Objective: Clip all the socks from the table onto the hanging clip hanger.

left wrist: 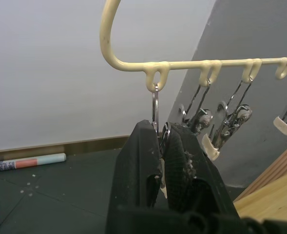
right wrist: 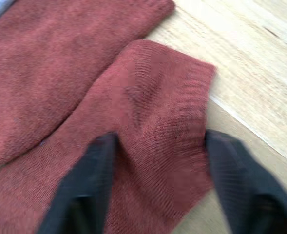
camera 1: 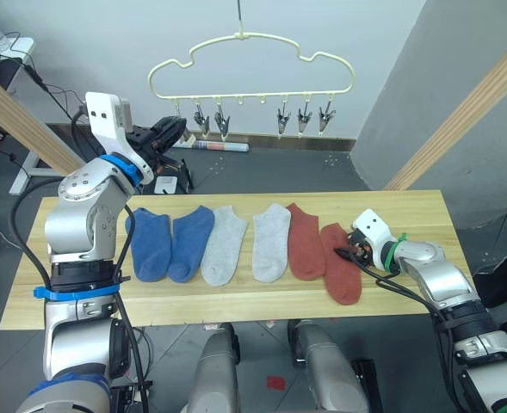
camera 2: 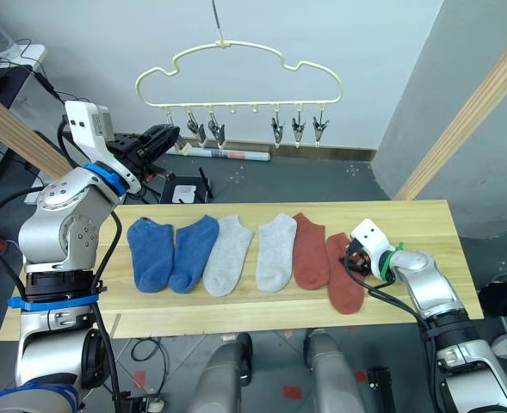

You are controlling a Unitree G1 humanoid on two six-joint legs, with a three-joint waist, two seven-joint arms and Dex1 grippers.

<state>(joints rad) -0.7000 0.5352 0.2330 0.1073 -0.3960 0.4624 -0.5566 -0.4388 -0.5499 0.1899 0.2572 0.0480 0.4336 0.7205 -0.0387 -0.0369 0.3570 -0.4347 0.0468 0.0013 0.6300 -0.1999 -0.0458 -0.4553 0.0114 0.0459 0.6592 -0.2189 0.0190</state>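
Left fingers (left wrist: 160, 161) are pinching the hanger's (camera 1: 251, 64) end clip (left wrist: 158, 131); right fingers (right wrist: 158, 190) are straddling wide a red sock (camera 1: 341, 262) on the desk (camera 1: 408, 215).

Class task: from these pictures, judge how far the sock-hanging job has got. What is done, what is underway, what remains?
Done: nothing yet; the clip hanger holds no socks. Underway: the left tool is closed on the end clip, and the right tool, open, straddles a rust red sock. Left: all six socks lie on the table.

no readable text, labels or numbers anywhere
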